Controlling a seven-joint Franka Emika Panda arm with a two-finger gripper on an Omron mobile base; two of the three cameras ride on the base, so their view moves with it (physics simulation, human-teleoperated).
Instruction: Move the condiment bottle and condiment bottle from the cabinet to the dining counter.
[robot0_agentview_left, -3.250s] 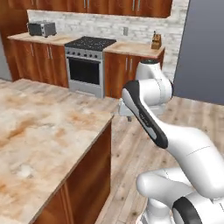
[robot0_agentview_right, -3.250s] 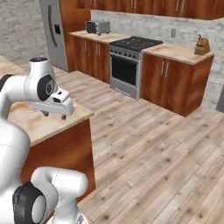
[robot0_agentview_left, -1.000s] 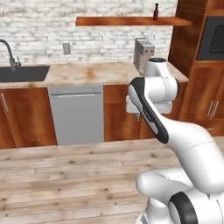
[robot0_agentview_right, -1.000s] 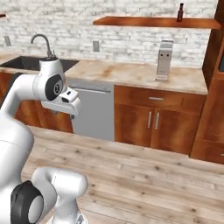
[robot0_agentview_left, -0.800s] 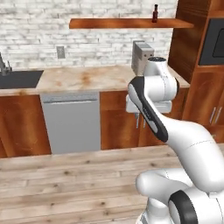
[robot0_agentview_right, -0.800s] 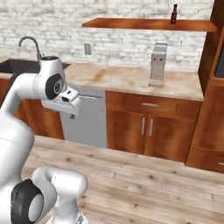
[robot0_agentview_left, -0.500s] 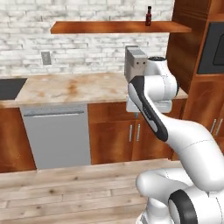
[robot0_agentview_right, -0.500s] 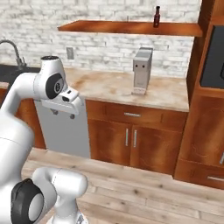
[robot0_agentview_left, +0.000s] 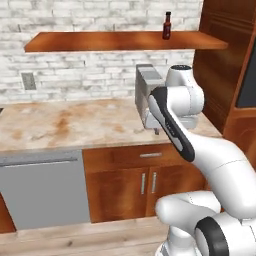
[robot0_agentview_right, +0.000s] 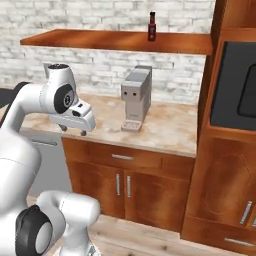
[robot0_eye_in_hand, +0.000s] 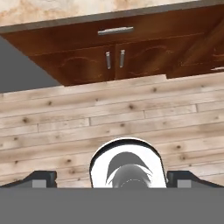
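A small dark condiment bottle (robot0_agentview_left: 167, 26) with a red label stands upright on the wooden wall shelf (robot0_agentview_left: 100, 41), beside the tall wooden cabinet (robot0_agentview_left: 225, 60); the right base view has the same bottle (robot0_agentview_right: 152, 26) at the top. My gripper (robot0_agentview_right: 72, 131) hangs open and empty in front of the counter, well below and to the left of the bottle. In the hand view the gripper (robot0_eye_in_hand: 112, 179) points down at the wood floor, its fingertips (robot0_eye_in_hand: 41, 178) wide apart with nothing between them.
A grey coffee machine (robot0_agentview_right: 136, 97) stands on the marble counter (robot0_agentview_left: 75, 125) under the shelf. Below are wooden cupboard doors (robot0_eye_in_hand: 113, 59) and a steel dishwasher (robot0_agentview_left: 42, 192). A built-in oven (robot0_agentview_right: 240, 85) fills the tall unit on the right.
The whole picture has shifted: the base has moved, so the sink has slid out to the left and the shelf and bottle stand nearer the middle. The arm holds its pose, gripper still open.
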